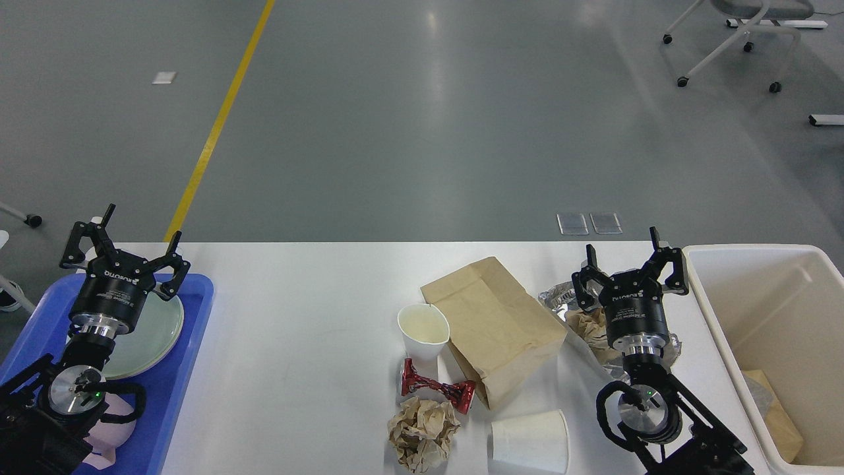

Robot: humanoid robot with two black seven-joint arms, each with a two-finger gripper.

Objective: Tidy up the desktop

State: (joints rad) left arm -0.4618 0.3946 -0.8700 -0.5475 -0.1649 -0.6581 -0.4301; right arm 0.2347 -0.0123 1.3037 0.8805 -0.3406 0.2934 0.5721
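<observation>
The white desktop [297, 316] spans the view. On it lie a brown paper bag [494, 326], an upright white paper cup [423, 330], a paper cup on its side [531, 441], a crushed red wrapper [438, 388], a crumpled brown paper ball [422, 432] and crumpled foil with brown paper [580, 316]. My left gripper [125, 234] is open and empty above the blue tray [191, 343]. My right gripper [623, 254] is open and empty over the foil, left of the bin.
A pale green plate [155, 330] lies in the blue tray under my left arm, with a pink item [112, 422] nearer me. A cream plastic bin [784, 330] at the right holds brown paper [775, 409]. An office chair [738, 33] stands on the floor beyond.
</observation>
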